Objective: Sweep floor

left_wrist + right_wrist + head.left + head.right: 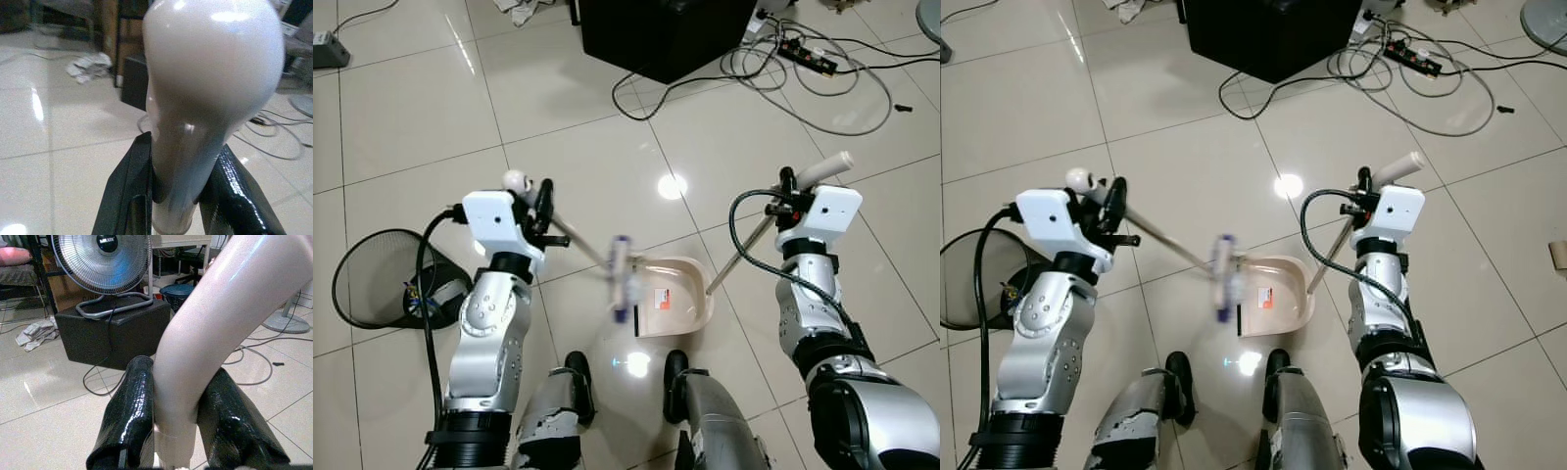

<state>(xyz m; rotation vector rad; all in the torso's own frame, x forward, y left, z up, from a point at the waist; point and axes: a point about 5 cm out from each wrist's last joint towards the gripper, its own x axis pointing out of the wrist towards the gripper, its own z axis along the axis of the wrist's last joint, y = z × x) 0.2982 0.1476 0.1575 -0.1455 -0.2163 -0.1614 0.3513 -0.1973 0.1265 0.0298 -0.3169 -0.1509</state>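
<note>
Floor: glossy pale tiles [431,108] with dark grout lines spread under the robot, and a ceiling light glared off one tile just beyond the dustpan.
Background: a black box [666,34] stood on the far tiles, with a tangle of cables and a power strip [808,56] to its right; in the right wrist view a standing fan [101,259] sat on top of that box, and a crumpled cloth [35,333] lay on the floor beside it.
Left gripper [181,186]: raised at the robot's left, its two black fingers clamped on the rounded white knob at the top of the broom handle [570,235].
Broom: the thin handle slanted down and to the right from that grip, and the brush head [621,277] was blurred, at the near left edge of the dustpan.
Right gripper [178,423]: held up at the robot's right, fingers pinched around the pale curved grip of the dustpan handle [744,250].
Dustpan [671,299]: beige, resting on the tiles between the two arms, just ahead of the robot's feet; I could not tell whether anything lay in its tray.
Waste basket [372,279]: black wire mesh, standing upright on the floor at the robot's far left, with some coloured scraps inside near its base.
</note>
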